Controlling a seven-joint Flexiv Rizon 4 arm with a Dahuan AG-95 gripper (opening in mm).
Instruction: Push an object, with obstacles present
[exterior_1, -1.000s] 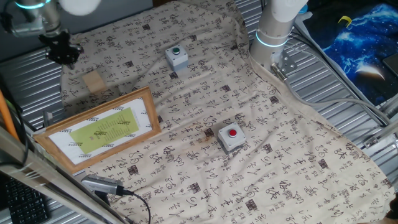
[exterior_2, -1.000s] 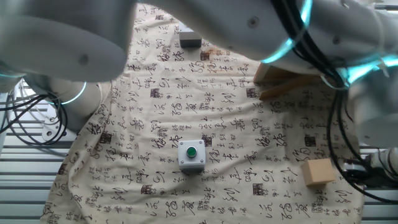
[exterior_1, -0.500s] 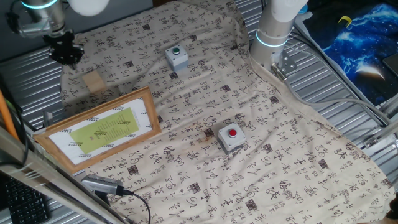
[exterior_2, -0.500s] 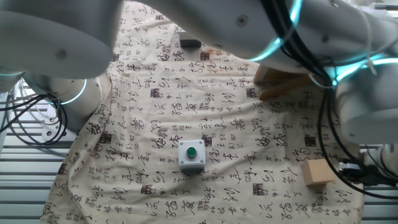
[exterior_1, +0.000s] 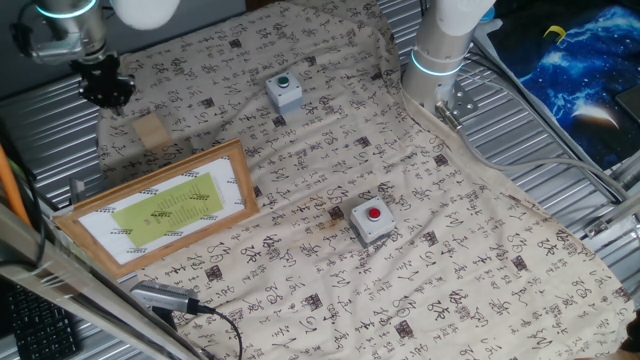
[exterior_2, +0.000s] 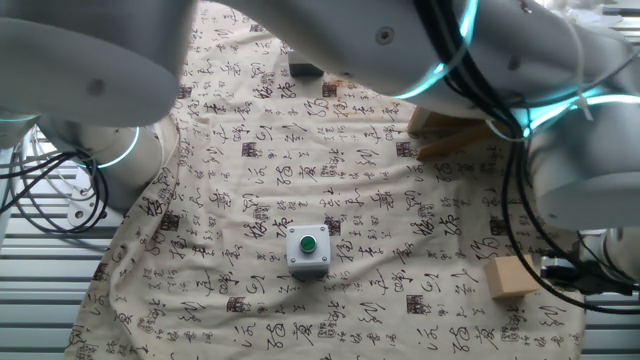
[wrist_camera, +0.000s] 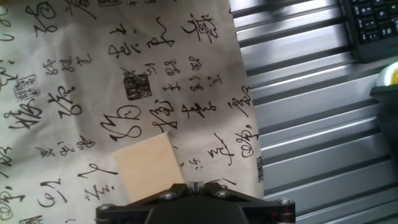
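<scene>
The light-tan wooden block (exterior_1: 151, 130) lies on the patterned cloth near its far left edge, just behind the picture. It also shows in the other fixed view (exterior_2: 512, 278) and in the hand view (wrist_camera: 148, 168). My black gripper (exterior_1: 108, 88) hovers just beyond the block, a little to its left, not touching it. In the hand view the gripper (wrist_camera: 194, 185) has its jaws together with nothing between them, and the block sits right in front of the tips. The obstacles are the green button box (exterior_1: 284, 92), the red button box (exterior_1: 372, 220) and the wood-framed yellow-green picture (exterior_1: 160, 208).
The cloth (exterior_1: 450, 260) ends close to the block, with ribbed metal table (wrist_camera: 311, 124) beyond it. The arm's base (exterior_1: 438, 50) stands at the back. A keyboard corner (wrist_camera: 373, 25) and a cable plug (exterior_1: 165, 297) lie off the cloth.
The gripper has shifted slightly toward the block. The block and the obstacles have not moved.
</scene>
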